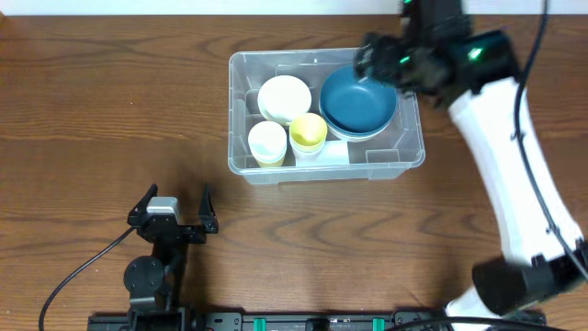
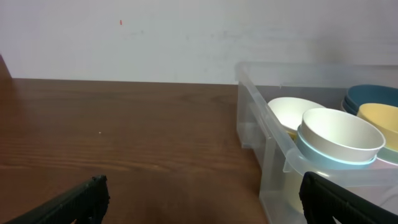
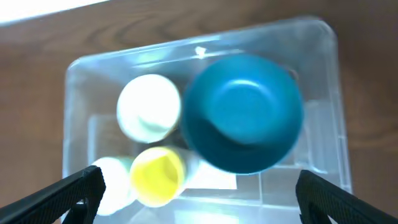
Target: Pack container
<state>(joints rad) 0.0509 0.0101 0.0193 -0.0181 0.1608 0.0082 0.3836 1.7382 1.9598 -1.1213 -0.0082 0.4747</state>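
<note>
The clear plastic container (image 1: 406, 153) stands at the table's middle back. It holds stacked blue bowls (image 1: 358, 103), a white bowl (image 1: 283, 97), a white cup (image 1: 267, 141) and a yellow cup (image 1: 309, 131). My right gripper (image 1: 378, 57) hovers over the container's back right, above the blue bowls (image 3: 242, 112), open and empty (image 3: 199, 193). My left gripper (image 1: 176, 198) is open and empty low over the table, in front of and left of the container (image 2: 255, 118). The white cup (image 2: 342, 134) shows just past its right finger.
A pale label (image 3: 217, 177) lies on the container floor beside the yellow cup (image 3: 158, 174). Bare wood table (image 1: 92, 110) surrounds the container. A pale wall (image 2: 155, 37) rises behind the table's far edge. Arm bases and cables sit at the front edge (image 1: 147, 276).
</note>
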